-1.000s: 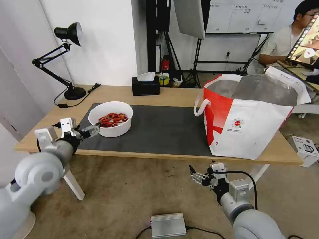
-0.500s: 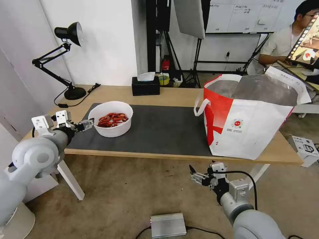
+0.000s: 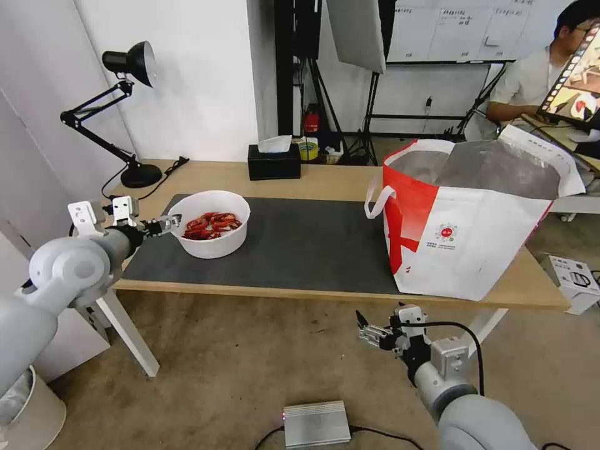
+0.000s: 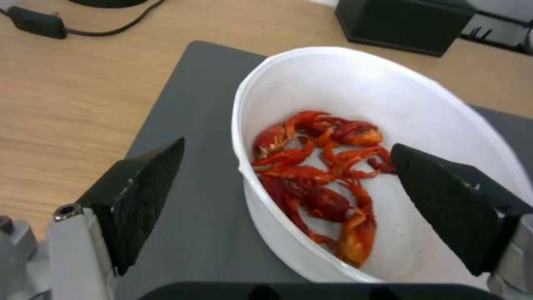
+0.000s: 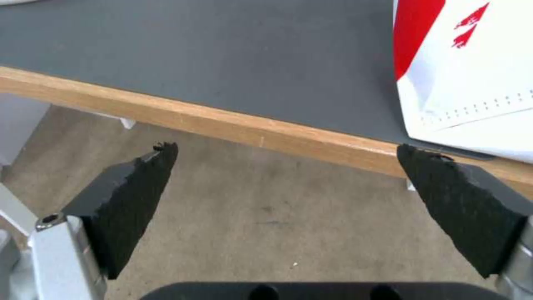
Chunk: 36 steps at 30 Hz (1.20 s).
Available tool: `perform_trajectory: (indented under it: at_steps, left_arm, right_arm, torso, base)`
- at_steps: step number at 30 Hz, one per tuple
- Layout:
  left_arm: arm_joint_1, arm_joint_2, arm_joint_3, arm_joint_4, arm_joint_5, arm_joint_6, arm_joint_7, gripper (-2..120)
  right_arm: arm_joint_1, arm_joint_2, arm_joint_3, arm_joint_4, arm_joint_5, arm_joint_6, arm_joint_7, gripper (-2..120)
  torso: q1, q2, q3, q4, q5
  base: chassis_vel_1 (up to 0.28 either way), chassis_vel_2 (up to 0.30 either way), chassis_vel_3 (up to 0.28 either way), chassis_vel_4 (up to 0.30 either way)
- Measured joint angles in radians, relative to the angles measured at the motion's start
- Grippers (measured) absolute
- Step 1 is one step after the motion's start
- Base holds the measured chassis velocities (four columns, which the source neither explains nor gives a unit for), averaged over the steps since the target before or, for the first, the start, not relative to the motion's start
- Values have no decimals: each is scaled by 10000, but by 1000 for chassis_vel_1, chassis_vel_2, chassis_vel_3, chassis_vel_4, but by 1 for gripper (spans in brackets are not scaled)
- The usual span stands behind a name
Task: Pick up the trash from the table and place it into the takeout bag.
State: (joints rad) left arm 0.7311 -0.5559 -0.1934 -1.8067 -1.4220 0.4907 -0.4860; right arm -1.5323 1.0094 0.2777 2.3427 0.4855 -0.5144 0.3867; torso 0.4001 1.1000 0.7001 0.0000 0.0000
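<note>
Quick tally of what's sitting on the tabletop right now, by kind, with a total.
Bowl of crayfish shells: 1
Takeout bag: 1
Black tissue box: 1
Desk lamp: 1
Dark grey mat: 1
Total: 5

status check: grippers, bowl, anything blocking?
Left gripper open, straddling near rim of white round bowl of red crayfish shells. Right gripper open, parked below table edge. Nothing blocking.
</note>
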Motion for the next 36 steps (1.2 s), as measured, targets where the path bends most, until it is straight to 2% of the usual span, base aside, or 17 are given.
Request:
perform_trajectory:
  at_steps: [8, 15, 26, 36]
  left_arm:
    - [-778, -294, 925, 755, 302, 69, 169, 100]
    - [-1246, -459, 1417, 1274, 407, 200, 201, 100]
    - [-1651, -499, 1882, 1709, 553, 511, 516, 100]
    - [-1968, -520, 2044, 1958, 440, 1176, 561, 100]
  right_arm:
    - [0, 0, 0, 0, 0, 0, 1, 100]
    - [0, 1, 0, 0, 0, 0, 1, 100]
    - [0, 0, 0, 0, 0, 0, 1, 100]
    - [0, 0, 0, 0, 0, 0, 1, 100]
  torso:
    - [-1, 0, -1, 0, -1]
    - [-2, 0, -1, 0, 0]
    - [-1, 0, -1, 0, -1]
    - [-1, 0, 0, 1, 0]
  base:
    - [0, 0, 0, 0]
    - [0, 0, 0, 0]
    - [0, 0, 0, 0]
    - [0, 0, 0, 0]
